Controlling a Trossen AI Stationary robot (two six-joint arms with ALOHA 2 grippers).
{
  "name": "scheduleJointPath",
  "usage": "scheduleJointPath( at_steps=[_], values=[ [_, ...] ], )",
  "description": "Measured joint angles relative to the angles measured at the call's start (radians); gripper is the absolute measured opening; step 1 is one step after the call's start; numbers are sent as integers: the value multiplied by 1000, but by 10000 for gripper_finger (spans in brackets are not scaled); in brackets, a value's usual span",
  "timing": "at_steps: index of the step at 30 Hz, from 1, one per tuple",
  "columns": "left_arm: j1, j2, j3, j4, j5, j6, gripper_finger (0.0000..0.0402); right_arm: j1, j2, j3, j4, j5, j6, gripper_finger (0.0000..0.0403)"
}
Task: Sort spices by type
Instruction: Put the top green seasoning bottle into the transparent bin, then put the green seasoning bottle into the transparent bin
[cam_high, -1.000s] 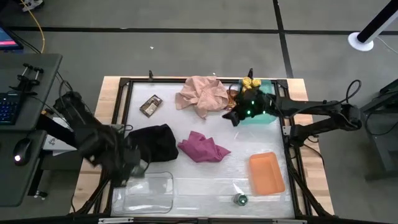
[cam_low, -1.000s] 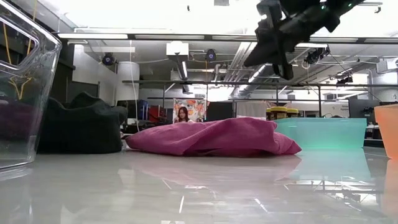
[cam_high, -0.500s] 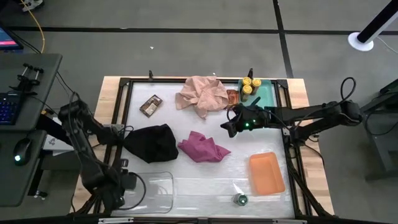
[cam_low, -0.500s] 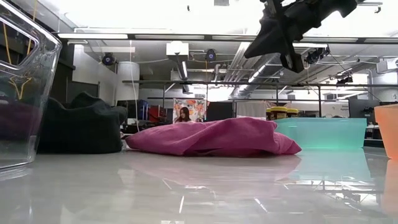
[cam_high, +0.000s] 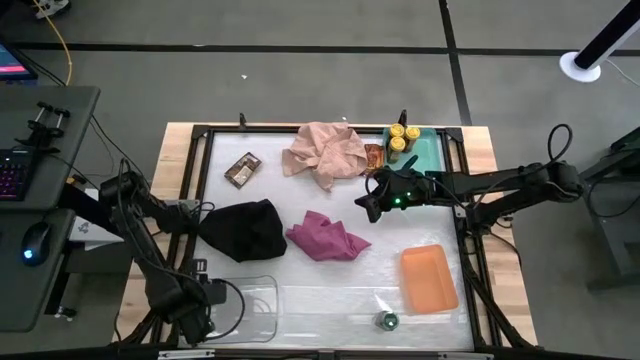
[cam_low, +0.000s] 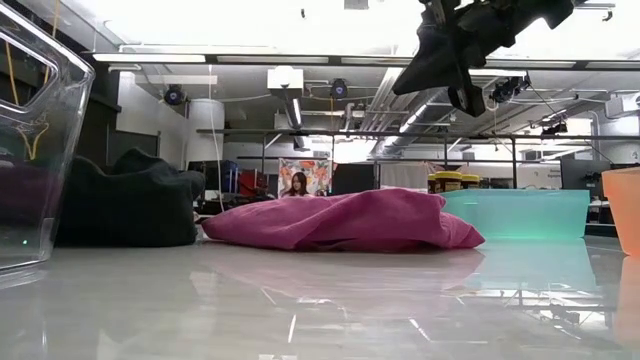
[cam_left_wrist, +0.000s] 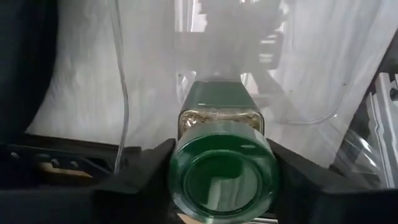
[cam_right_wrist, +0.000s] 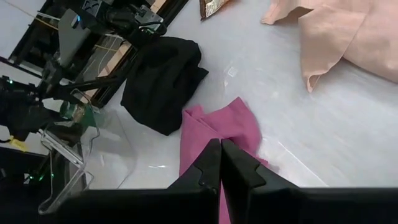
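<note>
Green-lidded jar sits pinched between the two dark fingers of the left gripper, lid toward the wrist camera, with the clear plastic tray directly beyond it. In the high view that gripper is at the lower left of the frame, at the tray's left edge.

A second green-lidded jar stands alone at the bottom centre of the high view, on the table. Three yellow-lidded jars stand in the teal tray at the upper right, a foil packet lies just beside that tray, and another packet lies at the upper left.

Right gripper hangs above the table, right of centre, between the pink cloth and the magenta cloth; its fingers are pressed together with nothing between them.

Judgement: the step in hand is delivery of the held jar to the clear tray. The next move calls for spreading the fingers. The orange tray holds nothing visible.
</note>
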Motion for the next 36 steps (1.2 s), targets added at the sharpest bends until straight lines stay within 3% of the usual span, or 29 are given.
scheduleJointPath(
  at_steps=[4, 7, 16, 23, 29, 36],
  values=[
    [0, 0, 0, -2, 0, -16, 287, 0, 0, 0, -1, -6, -22, 0],
    [8, -1, 0, -2, 8, -16, 316, 0, 0, 0, -1, -19, -39, 0],
    [93, -145, 0, -40, 11, -16, 318, -18, -66, 0, -8, -88, -75, 0],
    [242, -293, 19, -40, -118, 18, 318, -5, -216, 0, -8, -91, -70, 0],
    [441, -221, 96, 129, -214, 425, 318, 90, -267, 0, -37, -44, -48, 0],
    [663, 42, 224, 432, -237, 922, 319, 197, -265, 0, -173, 105, 19, 0]
  ],
)
